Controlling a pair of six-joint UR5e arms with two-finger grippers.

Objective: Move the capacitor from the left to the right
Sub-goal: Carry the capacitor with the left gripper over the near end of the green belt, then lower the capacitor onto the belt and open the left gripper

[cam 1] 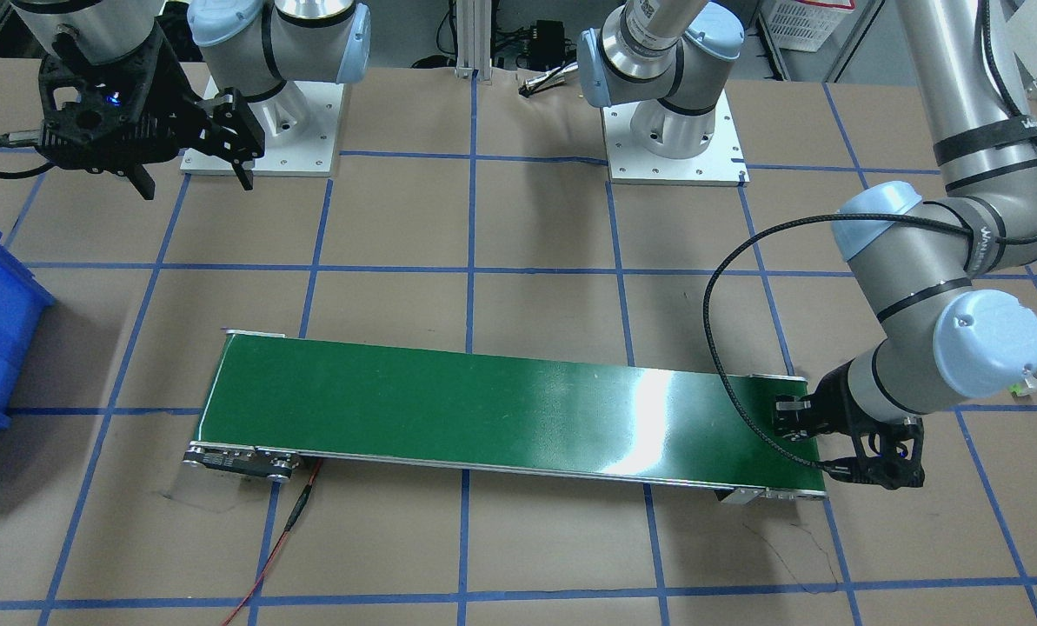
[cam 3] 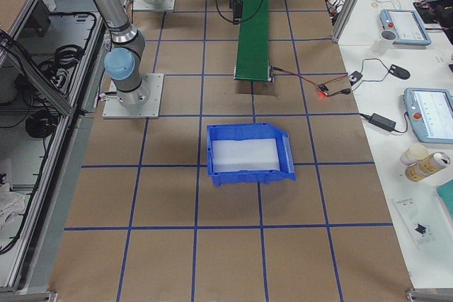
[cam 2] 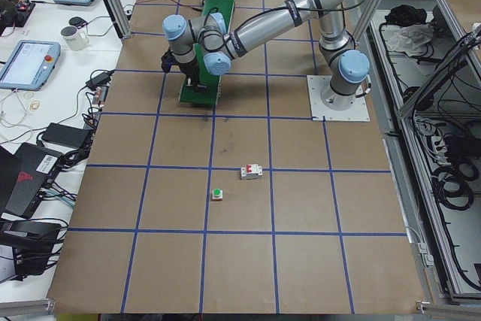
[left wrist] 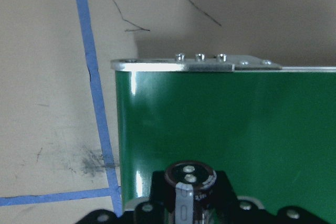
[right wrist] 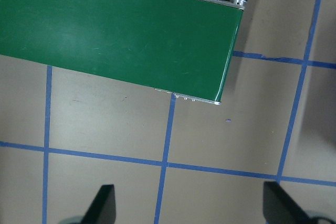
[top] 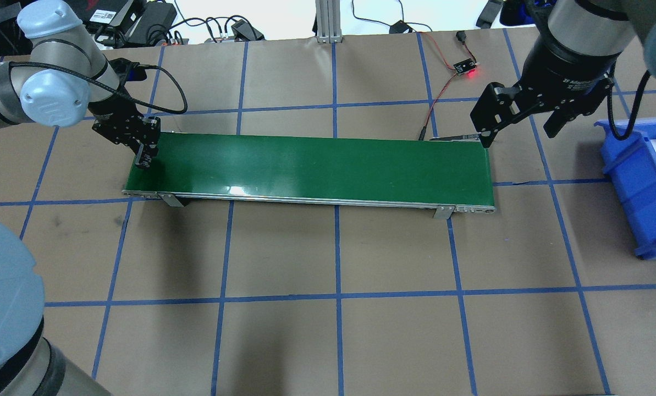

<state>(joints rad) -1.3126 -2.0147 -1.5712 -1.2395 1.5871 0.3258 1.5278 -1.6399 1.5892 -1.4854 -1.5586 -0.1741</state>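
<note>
I have the capacitor clenched between the left fingers, right over the left end of the green belt, close to the end roller and a little in from the belt's side edge. Its round end with the two metal dots faces my wrist camera, and the grey stripe runs down its side between the fingers. I can't tell from any view whether its far end already touches the belt. I read this step as the set-down, so I would ease the arm down slowly until the part bears on the green surface. I'd keep it well inside the edges so it cannot roll onto the desk. Then I'd part the fingers gently and evenly and pull straight up, since a sideways drag could easily tip such a stubby cylinder. The right fingers are spread wide and grasping nothing. They hover above the desk just past the belt's right end, with the blue bin beside them, which looks a sensible place to wait for the part.
</note>
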